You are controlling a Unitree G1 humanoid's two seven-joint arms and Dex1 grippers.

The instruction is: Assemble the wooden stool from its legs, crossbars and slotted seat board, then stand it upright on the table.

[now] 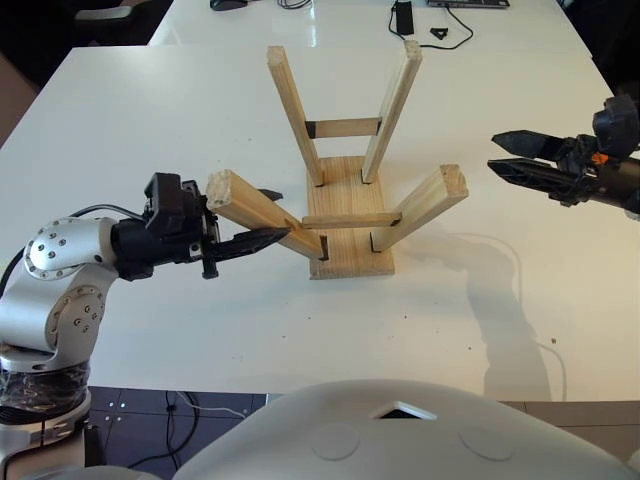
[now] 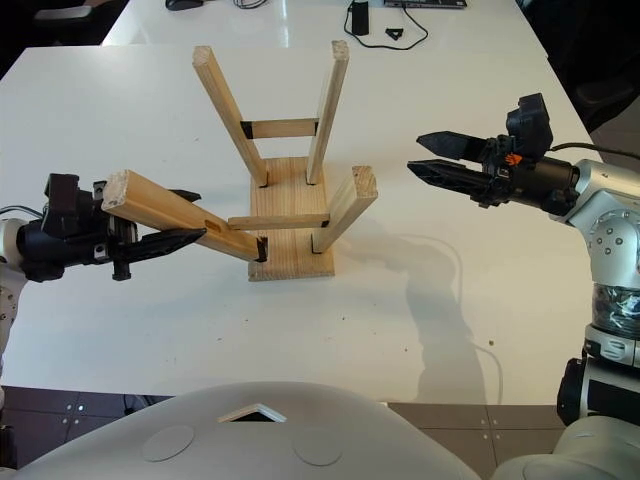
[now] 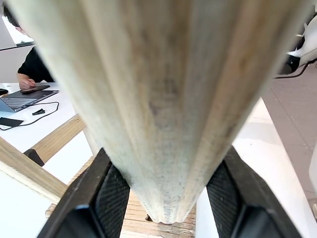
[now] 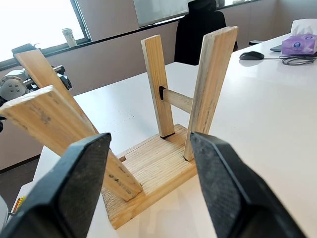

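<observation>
left gripper (image 1: pixel 268 216): jaws are closed on the near left leg (image 1: pixel 245 205), one black finger on each side of the wood; it sits in the middle left of the head frames.
right gripper (image 2: pixel 415 153): jaws are open with nothing between them; it hangs in the air at the middle right, fingertips turned to the stool, well apart from it.
table (image 1: pixel 130 120): white, takes most of the frame.
stool (image 1: pixel 350 190): upside down in the centre of the table, legs pointing up.
seat board (image 1: pixel 350 262): lies flat on the table, just below the centre, under all the legs.
far left leg (image 1: pixel 293 110): rises from the board and leans to the upper left.
far right leg (image 1: pixel 392 110): rises from the board and leans a little to the upper right.
near left leg: tilted strongly to the left, lower end at the board.
near right leg (image 1: pixel 425 205): tilted to the right, lower end at the board.
far crossbar (image 1: pixel 347 127): level between the two far legs, about half way up.
near crossbar (image 1: pixel 350 219): between the two near legs, low above the board.
black mouse (image 1: pixel 228 4): at the top edge, left of centre.
black device (image 1: pixel 402 16): at the top edge, right of centre.
</observation>
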